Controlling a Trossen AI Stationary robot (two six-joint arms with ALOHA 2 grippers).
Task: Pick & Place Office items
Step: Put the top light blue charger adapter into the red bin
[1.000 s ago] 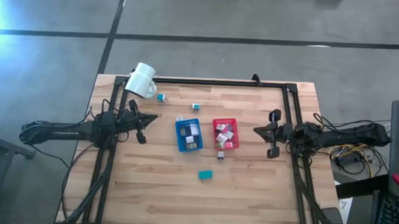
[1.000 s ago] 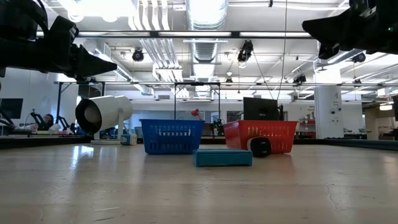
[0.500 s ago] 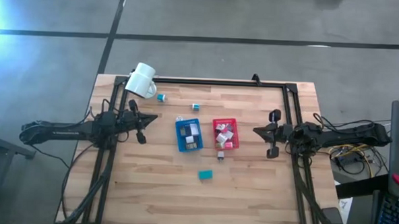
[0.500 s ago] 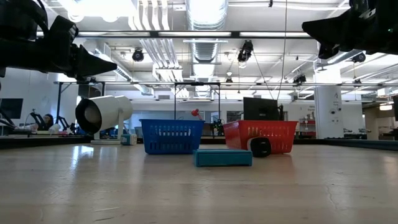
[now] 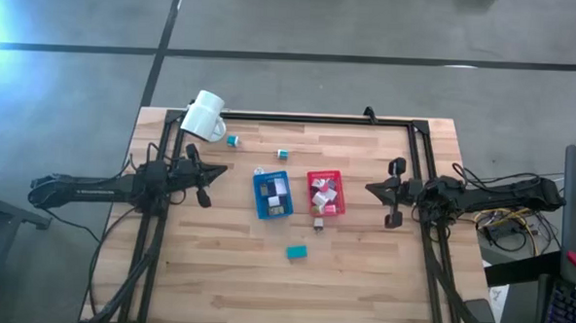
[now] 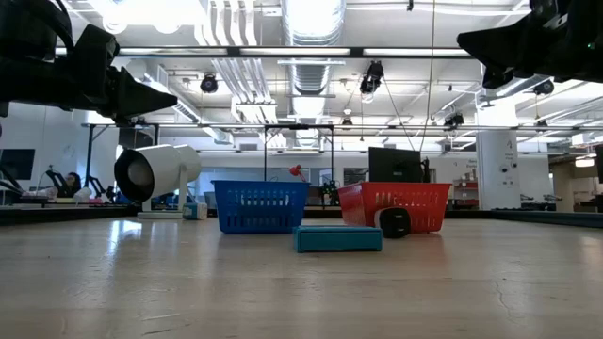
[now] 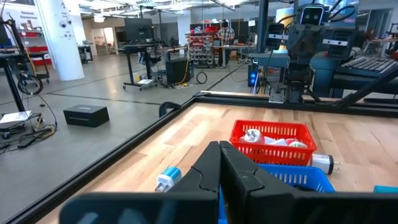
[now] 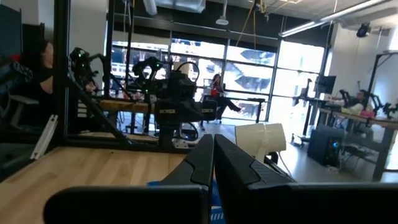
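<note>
The office items are small blocks and plugs. Some lie in the blue tray [image 5: 273, 195] and the red tray [image 5: 325, 192] at mid-table. Loose on the wood are a teal block [image 5: 297, 251], a dark piece [image 5: 318, 222] at the red tray's near side and two teal-and-white plugs. My left gripper [image 5: 213, 184] hovers shut, left of the blue tray. My right gripper [image 5: 369, 189] hovers shut, right of the red tray. Both hold nothing and point toward the trays.
A white mug [image 5: 204, 116] lies on its side at the far left corner, its mouth showing in the low view. A black frame rail [image 5: 314, 118] runs along the table's far edge and down both sides. Bare wood lies near the front edge around the teal block [image 6: 337, 237].
</note>
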